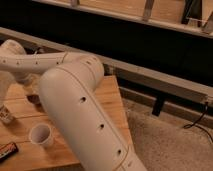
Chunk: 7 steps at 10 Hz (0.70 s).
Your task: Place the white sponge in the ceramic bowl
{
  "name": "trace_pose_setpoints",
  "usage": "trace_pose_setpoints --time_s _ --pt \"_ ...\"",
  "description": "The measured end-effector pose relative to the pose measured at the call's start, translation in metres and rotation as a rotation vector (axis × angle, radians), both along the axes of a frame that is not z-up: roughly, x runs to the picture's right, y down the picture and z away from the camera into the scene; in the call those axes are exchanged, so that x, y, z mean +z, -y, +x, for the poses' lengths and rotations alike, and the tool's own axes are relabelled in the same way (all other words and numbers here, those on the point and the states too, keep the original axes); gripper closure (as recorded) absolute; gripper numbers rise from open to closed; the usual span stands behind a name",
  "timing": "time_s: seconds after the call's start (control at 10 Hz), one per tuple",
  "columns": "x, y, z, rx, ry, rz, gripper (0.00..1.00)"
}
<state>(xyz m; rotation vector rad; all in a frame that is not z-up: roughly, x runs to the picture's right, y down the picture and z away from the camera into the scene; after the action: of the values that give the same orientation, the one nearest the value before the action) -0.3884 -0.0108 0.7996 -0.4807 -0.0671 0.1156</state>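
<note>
The robot's white arm (82,117) rises from lower right, bends sharply at the elbow and stretches left. The wrist turns downward at the left edge, where the end effector (5,112) hangs, fingers closed.

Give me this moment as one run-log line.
claw: shut, high over table, far left | white cup: upright on table | candy bar: table's near edge

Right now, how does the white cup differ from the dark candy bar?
The white cup stands upright, mouth up; the candy bar lies flat. The cup is pale and round; the bar is dark and long, cut off by the left edge. The cup sits nearer the arm than the bar does. Both rest on the wooden table, untouched. The pincer hangs shut at the far left, behind the bar.
</note>
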Motion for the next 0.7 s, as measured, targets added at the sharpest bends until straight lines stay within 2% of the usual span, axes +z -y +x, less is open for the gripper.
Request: trace_pose_setpoints --time_s 0.3,0.7 --pt "0.018 -0.002 -0.008 0.015 0.022 -0.002 1.0" --pt "0.039 -0.005 -0.02 -0.034 0.032 0.0 1.0"
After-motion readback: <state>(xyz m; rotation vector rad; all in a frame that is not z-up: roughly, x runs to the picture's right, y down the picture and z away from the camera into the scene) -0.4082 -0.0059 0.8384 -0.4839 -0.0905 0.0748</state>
